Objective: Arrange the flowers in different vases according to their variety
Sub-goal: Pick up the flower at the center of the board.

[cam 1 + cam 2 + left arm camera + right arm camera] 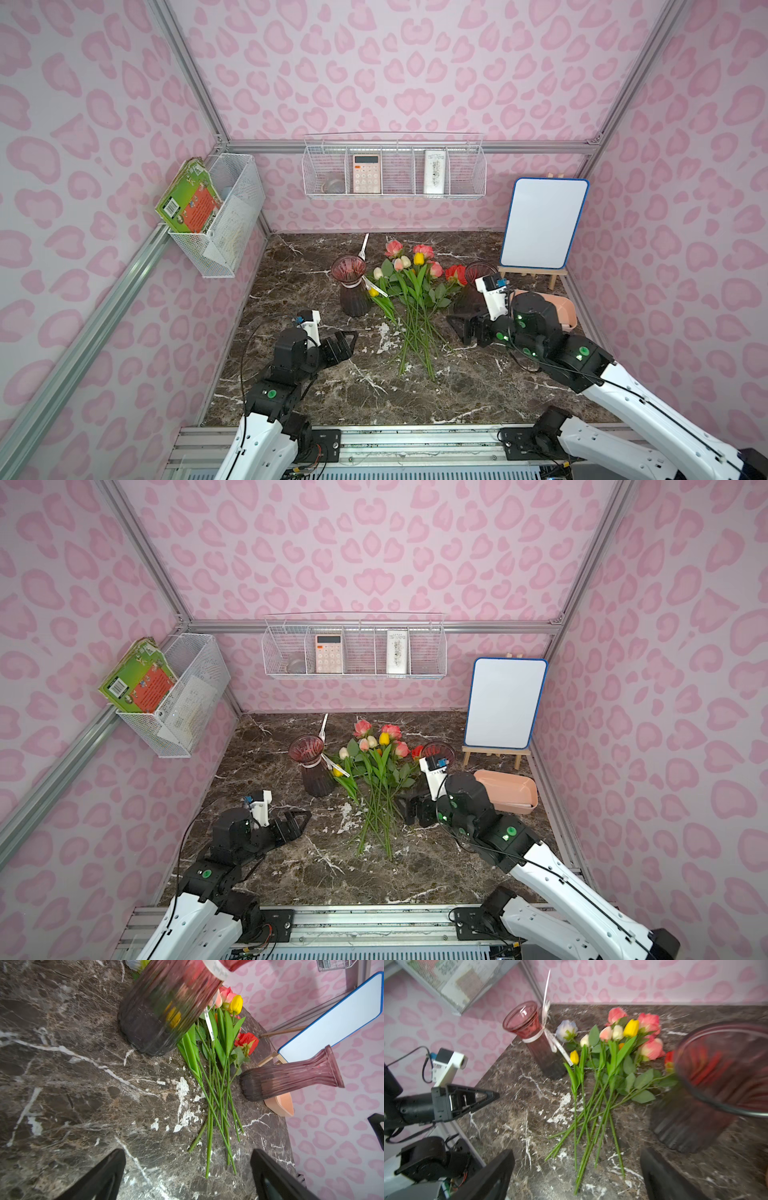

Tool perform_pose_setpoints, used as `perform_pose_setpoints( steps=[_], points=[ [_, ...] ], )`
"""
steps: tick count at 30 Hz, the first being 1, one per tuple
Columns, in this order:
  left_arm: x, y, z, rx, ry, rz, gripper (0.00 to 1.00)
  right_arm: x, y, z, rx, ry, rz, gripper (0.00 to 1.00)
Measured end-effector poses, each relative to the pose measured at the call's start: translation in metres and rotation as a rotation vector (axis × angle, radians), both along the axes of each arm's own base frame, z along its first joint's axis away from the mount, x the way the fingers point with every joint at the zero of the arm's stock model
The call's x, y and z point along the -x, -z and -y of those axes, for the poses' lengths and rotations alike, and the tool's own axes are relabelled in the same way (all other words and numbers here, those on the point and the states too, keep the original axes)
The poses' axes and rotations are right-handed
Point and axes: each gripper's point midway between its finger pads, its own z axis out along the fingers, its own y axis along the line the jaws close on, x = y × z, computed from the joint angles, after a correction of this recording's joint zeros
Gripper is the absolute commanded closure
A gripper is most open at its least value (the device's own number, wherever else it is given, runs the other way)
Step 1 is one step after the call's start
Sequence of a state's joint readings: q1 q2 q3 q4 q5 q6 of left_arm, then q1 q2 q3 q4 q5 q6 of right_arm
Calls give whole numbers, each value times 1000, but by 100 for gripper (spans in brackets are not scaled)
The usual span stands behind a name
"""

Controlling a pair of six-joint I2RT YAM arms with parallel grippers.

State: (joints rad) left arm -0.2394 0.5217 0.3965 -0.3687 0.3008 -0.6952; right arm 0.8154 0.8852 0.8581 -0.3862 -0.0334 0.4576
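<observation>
Lying btwn banded vase (353,297) & plain vase (466,300): flowers (413,286), stems crossed.

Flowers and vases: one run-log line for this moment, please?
flowers: loose on table | banded vase: empty | plain vase: empty | left gripper: open | right gripper: open

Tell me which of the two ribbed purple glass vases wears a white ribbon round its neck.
The vase on the left arm's side of the green-stemmed flowers; the other vase's neck is bare.

Bright even light, blurred wrist views
</observation>
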Motion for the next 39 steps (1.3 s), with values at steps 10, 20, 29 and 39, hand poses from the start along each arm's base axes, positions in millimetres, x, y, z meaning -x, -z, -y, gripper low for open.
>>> perform_pose_setpoints(
  steps=[10,20,29,39],
  points=[
    [-4,23,9,-137,59,-57,3,-13,84,-64,180,-30,-135,47],
    [-17,18,2,-229,55,12,3,-80,136,-81,314,100,-222,60],
    [-18,14,-6,-255,25,54,2,-122,171,-94,387,97,-278,68],
    [-18,15,-6,-258,22,53,2,-141,196,-113,423,56,-304,71]
  ],
)
